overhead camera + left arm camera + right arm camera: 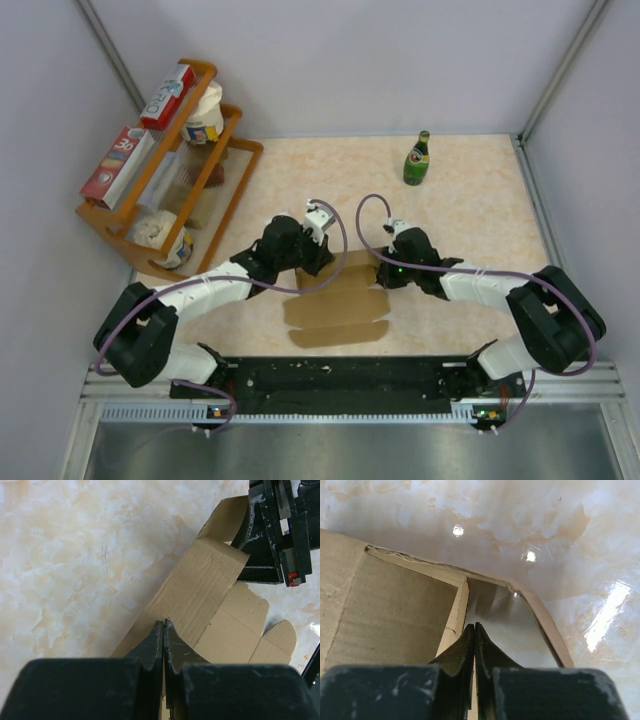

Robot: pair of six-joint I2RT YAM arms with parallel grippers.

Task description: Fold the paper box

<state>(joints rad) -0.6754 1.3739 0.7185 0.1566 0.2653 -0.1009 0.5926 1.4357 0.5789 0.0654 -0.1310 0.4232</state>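
Folding of the brown die-cut cardboard mailer box, viewed from above and from both wrists. The box is seen lying largely flat on the glossy marble-patterned tabletop, just in front of the arm bases and between the two claws, with one long panel and an end flap raised at its far edge.

The left gripper is shown with its fingers pressed together at the top of the raised panel. The right gripper is likewise pressed together, against the upright end flap at the corner. Whether cardboard is nipped between either pair cannot be told.

Hazards are judged as follows. The light box may be pushed across the smooth surface rather than creased, since nothing is seen pinning it down. A raised flap may spring back flat if contact is lost. A tab may be bent off its score line or torn by a sideways pull. The two claws, working close together, may be brought into collision.
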